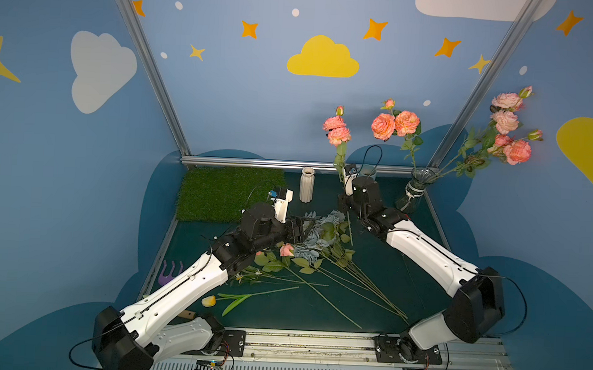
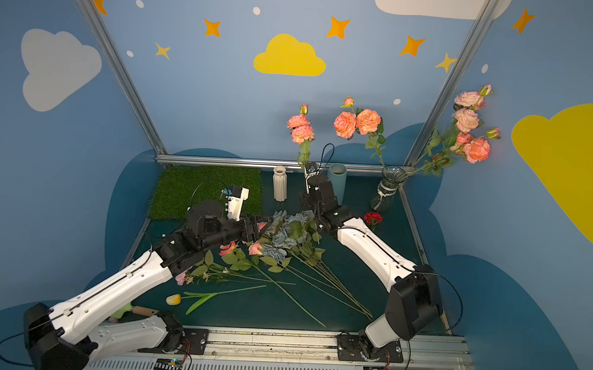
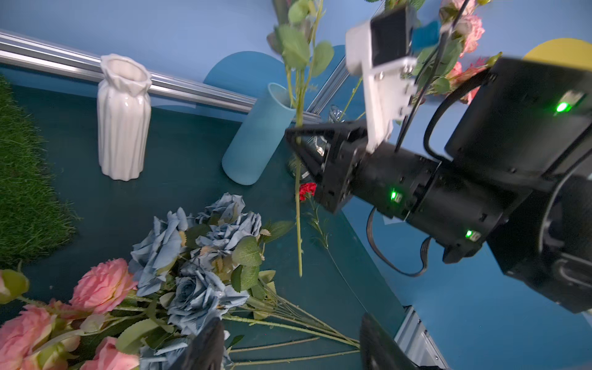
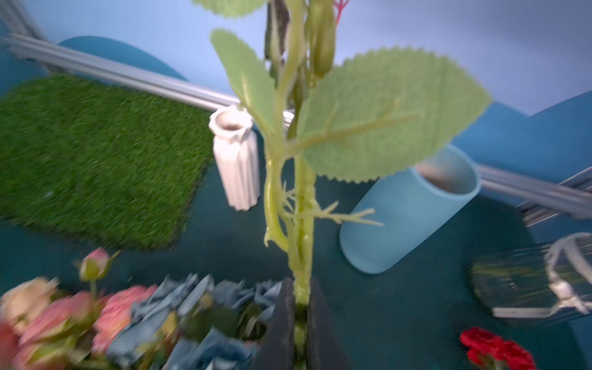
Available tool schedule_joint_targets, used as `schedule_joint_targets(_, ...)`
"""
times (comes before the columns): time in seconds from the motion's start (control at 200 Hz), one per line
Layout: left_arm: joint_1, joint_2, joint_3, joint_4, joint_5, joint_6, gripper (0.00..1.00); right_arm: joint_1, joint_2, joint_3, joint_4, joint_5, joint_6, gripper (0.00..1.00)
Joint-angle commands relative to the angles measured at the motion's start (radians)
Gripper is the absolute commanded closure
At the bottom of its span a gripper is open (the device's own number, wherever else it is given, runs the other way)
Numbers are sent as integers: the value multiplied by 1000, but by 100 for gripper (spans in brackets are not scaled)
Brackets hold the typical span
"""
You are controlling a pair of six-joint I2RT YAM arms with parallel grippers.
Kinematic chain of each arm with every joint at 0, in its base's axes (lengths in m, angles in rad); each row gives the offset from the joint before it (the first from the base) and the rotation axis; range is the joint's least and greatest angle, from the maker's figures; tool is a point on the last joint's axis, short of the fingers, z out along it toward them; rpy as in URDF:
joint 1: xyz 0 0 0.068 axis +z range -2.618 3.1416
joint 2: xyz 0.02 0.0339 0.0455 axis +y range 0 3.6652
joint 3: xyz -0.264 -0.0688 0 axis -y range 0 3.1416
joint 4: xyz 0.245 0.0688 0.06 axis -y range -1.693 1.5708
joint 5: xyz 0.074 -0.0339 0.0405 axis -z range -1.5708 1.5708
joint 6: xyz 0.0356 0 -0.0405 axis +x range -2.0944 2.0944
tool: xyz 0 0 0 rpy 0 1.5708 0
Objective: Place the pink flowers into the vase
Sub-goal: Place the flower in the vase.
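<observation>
My right gripper (image 4: 301, 307) is shut on the green stem of a pink flower (image 1: 337, 129) and holds it upright, in front of the blue vase (image 3: 256, 137). The stem's lower end hangs free above the table. A glass vase (image 1: 413, 192) at the back right holds more pink flowers (image 1: 395, 123), some leaning right (image 1: 510, 133). My left gripper (image 3: 288, 349) stands open low over the grey-blue roses (image 1: 315, 234), nothing between its fingers. More pink flowers (image 2: 255, 248) lie on the table beside and under the left arm.
A white ribbed vase (image 1: 306, 184) stands at the back, beside a grass mat (image 1: 229, 193). A red carnation (image 2: 372, 217) lies near the glass vase. A yellow tulip (image 1: 209, 300) and a purple rake (image 1: 171, 271) lie front left. Long stems fan toward the front.
</observation>
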Motion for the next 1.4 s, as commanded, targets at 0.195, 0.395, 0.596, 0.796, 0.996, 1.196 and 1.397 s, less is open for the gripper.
schedule_joint_targets(0.195,43,19,-64,88,40,-8,34,-40,177,294,326,137,-256,100)
schedule_joint_targets(0.395,69,34,-102,129,73,-26,34,-72,307,468,417,140,-383,100)
schedule_joint_targets(0.596,98,59,-126,168,119,-52,35,-108,395,577,483,104,-446,100)
schedule_joint_targets(0.796,114,94,-130,196,155,-69,35,-142,454,696,434,73,-453,100)
schedule_joint_targets(0.996,132,107,-135,218,191,-85,36,-166,466,715,403,49,-420,100)
schedule_joint_targets(1.196,142,115,-138,231,206,-97,36,-184,494,620,503,10,-405,100)
schedule_joint_targets(1.397,146,120,-138,231,211,-101,37,-206,529,557,569,-12,-370,100)
